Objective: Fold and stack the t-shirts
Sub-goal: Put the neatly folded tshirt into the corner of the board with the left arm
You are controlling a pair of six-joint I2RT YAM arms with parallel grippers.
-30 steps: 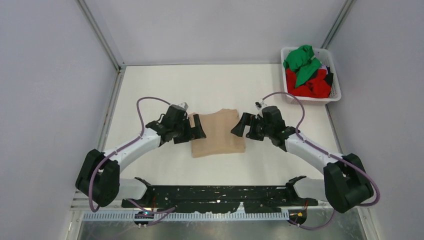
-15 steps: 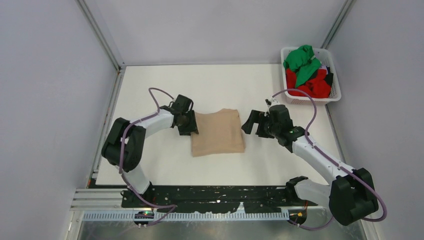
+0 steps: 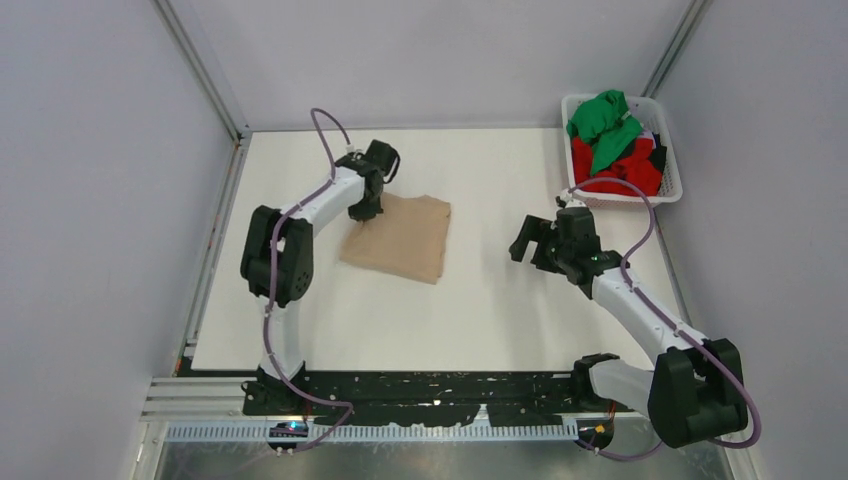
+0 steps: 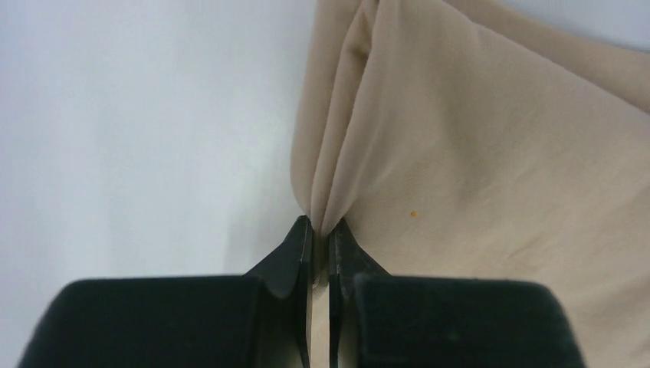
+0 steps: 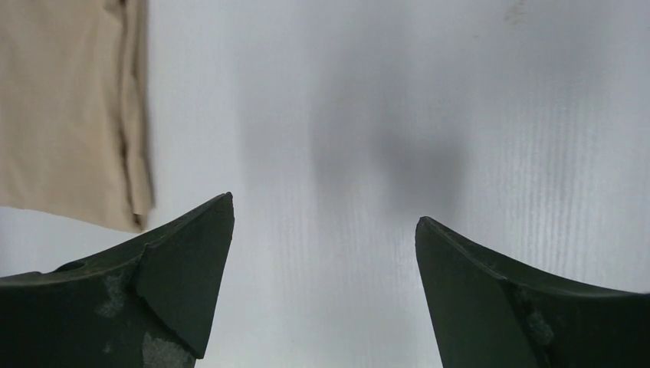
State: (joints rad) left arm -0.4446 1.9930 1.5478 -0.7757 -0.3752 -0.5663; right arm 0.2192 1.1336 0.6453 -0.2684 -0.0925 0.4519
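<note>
A folded beige-tan t-shirt lies left of the table's middle, turned at an angle. My left gripper is shut on its left edge; in the left wrist view the cloth bunches into a pleat between the closed tips of that left gripper. My right gripper stands open to the right of the shirt, apart from it. In the right wrist view the right gripper has only bare table between its fingers, and the shirt's edge shows at the upper left. Green and red t-shirts lie heaped in the basket.
The white lattice basket stands at the far right corner, near the right wall. Metal frame posts and walls close in the white table on three sides. Both arm bases and a black rail sit at the near edge.
My left gripper has shut on the beige shirt's left edge and drawn it up and to the left, turning it. My right gripper has backed off to the right, still open.
</note>
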